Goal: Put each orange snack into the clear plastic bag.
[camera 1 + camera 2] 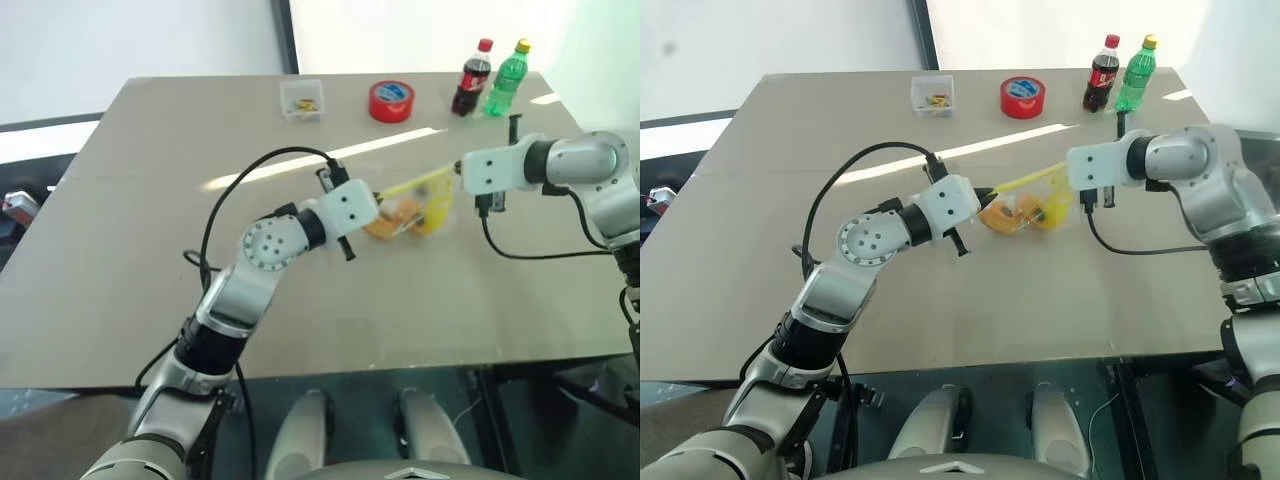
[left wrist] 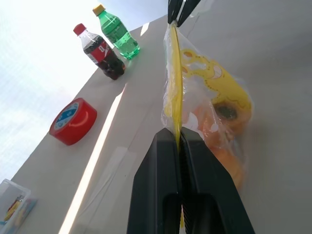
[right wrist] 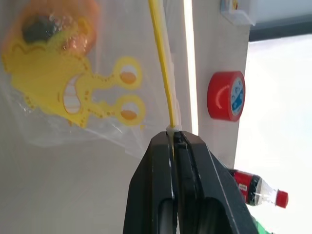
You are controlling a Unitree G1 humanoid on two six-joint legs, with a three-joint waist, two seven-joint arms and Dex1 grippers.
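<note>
Left wrist view: clear plastic bag (image 2: 214, 107), limp, crinkly, light; orange snacks (image 2: 219, 146) inside. Both jaws clamped on yellow strip (image 2: 174, 73), the stiffest hold, one at each end.

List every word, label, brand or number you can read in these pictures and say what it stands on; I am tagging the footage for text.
No text reads clearly.
Red tape roll: a blue and white label, wording too blurred to read.
Dark soda bottle: a red label, lettering too small to read.
Green bottle: no readable label.
Clear plastic bag: yellow cartoon print, no words.
Small clear box: no text seen.
</note>
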